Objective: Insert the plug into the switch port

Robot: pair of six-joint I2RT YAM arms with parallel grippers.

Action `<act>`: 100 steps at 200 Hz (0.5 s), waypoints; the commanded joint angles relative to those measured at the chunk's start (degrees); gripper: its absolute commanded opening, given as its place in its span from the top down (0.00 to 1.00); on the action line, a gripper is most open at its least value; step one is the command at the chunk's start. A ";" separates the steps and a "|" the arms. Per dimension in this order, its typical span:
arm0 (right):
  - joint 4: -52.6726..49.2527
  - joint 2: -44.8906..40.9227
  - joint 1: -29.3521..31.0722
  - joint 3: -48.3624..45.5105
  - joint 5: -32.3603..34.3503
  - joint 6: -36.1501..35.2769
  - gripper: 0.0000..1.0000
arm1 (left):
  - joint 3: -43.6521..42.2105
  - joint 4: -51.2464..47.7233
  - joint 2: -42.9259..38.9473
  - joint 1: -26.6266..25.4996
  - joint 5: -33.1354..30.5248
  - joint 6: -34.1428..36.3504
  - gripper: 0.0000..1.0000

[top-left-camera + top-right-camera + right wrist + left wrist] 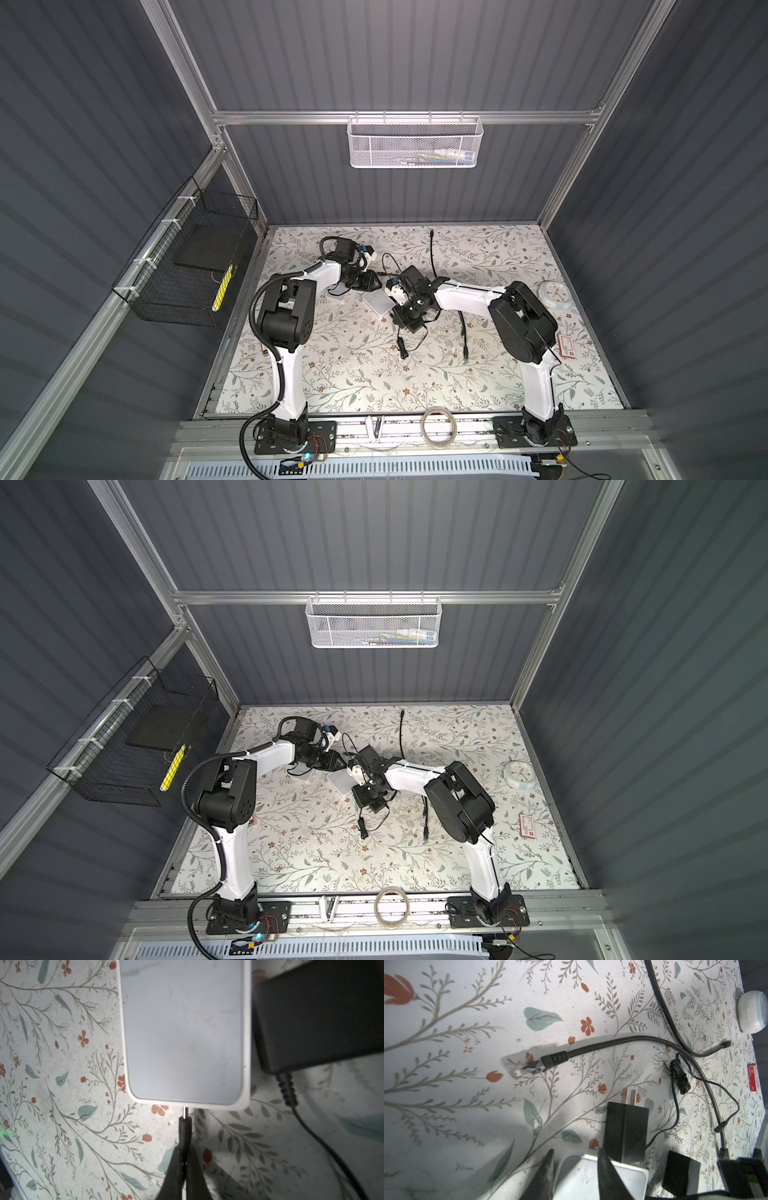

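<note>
In both top views we find the white switch [379,305] [341,784] mid-frame on the desk [353,374].

Left wrist: the left pincer [576,1153], fingers apart, straddles the switch's corner at bottom centre. We cannot tell whether it grips.

Right wrist: the right pincer [184,1155] clamps the black plug [185,1132], whose tip is at the switch's lower edge.

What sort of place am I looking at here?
Probably a robot lab test booth, not a home: a left arm and right arm bolted to a rail, grey panelled walls on an aluminium frame, and a floral table strewn with cables and a white switch.
</note>
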 commanded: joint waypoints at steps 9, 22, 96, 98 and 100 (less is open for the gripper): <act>-5.16 2.81 -1.16 -0.05 2.97 -1.58 1.00 | 1.28 -1.68 0.55 -0.31 2.25 1.85 0.66; -5.24 2.81 -1.21 -0.05 3.02 -1.83 1.00 | 1.28 -1.68 0.64 -0.30 2.42 1.90 0.66; -5.38 3.17 -0.80 0.43 0.91 -2.28 1.00 | 1.78 -1.68 1.08 -0.30 2.92 1.72 0.66; -5.38 3.21 -0.77 0.42 0.91 -2.29 1.00 | 1.80 -1.68 1.06 -0.30 2.95 1.75 0.66; -5.38 3.24 -0.76 0.39 0.86 -2.29 1.00 | 1.80 -1.62 1.06 -0.34 2.94 1.75 0.66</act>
